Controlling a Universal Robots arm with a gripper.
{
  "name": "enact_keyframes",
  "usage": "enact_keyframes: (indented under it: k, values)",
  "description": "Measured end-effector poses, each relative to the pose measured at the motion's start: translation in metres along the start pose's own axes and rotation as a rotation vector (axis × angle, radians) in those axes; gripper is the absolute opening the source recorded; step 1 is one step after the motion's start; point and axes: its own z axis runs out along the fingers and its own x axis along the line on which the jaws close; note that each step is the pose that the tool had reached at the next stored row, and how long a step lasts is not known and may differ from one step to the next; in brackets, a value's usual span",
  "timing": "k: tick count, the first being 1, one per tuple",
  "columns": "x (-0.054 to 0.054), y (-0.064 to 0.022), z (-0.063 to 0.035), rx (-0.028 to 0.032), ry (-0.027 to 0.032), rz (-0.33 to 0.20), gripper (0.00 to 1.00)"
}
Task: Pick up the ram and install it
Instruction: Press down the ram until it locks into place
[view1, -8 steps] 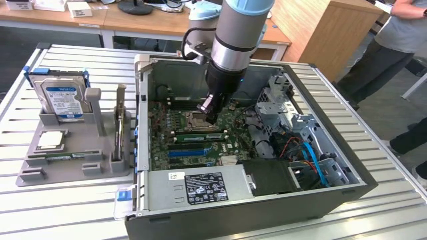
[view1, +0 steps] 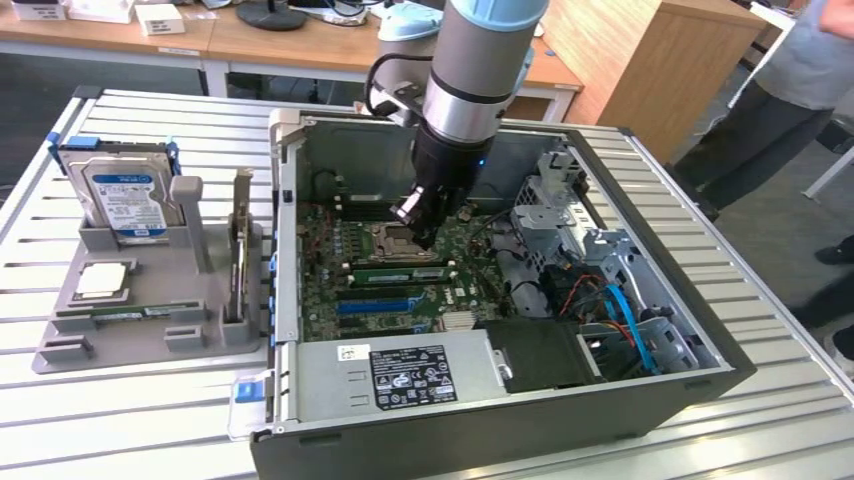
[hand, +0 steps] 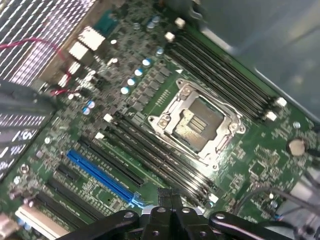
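Grey plastic forms the tray (view1: 80, 350) on the slatted tabletop (view1: 134, 420), well off to the exterior view's left of my fingers (view1: 424, 235). A blue-labelled hard drive (view1: 124, 195) stands at the tray's back. In front of it lies the ram (view1: 127, 314), a thin green stick resting flat in its groove. Its long axis runs across the exterior view, roughly pointing toward the computer case (view1: 441, 430). An upright expansion card (view1: 242, 250) stands between that stick and me.

I hang inside the open case, low over the motherboard (view1: 334, 290) and just beside the CPU socket (view1: 396, 240). My fingers are pressed together with nothing visible between them. In the wrist view their tips sit over the end of the dark memory slots (hand: 150, 157) that run alongside the socket. In the exterior view a green strip (view1: 400, 268) lies along those slots, just on the near side of my tips. I judge it to be a second stick seated there, though I cannot be sure. So the ram in the tray is far from me, across the case wall. The slots' long axis lies close to parallel with it.

Further to the exterior view's right, a person (view1: 774, 110) stands beyond the tabletop.
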Motion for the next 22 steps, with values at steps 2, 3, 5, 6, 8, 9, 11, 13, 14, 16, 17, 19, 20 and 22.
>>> enact_keyframes:
  k: [2,3,5,6,8,9,11,13,14,16,17,19,20,22]
  values:
    - [0.0,0.0,0.0,0.0012,-0.0009,0.036,0.11]
    - [0.0,0.0,0.0,0.0018,-0.0014,0.054,0.11]
    - [0.0,0.0,0.0,0.003,-0.0024,0.09,0.11]
    - [0.0,0.0,0.0001,0.0035,-0.003,0.108,0.11]
    - [0.0,0.0,0.0,0.0047,-0.0039,0.144,0.11]
    - [0.0,0.0,0.0001,0.0053,-0.0044,0.161,0.11]
    - [0.0,0.0,0.0001,0.0064,-0.0054,0.196,0.11]
    - [0.0,0.0,0.0001,0.0076,-0.0064,0.233,0.11]
    - [0.0,0.0,0.0001,0.0081,-0.0069,0.25,0.11]
    - [0.0,0.0,0.0001,0.0093,-0.0078,0.283,0.11]
    - [0.0,0.0,0.0001,0.0098,-0.0083,0.3,0.11]
    - [0.0,0.0,0.0002,0.0109,-0.0093,0.334,0.11]
    - [0.0,0.0,0.0002,0.0114,-0.0097,0.351,0.11]
    - [0.0,0.0,0.0002,0.0125,-0.0106,0.385,0.11]
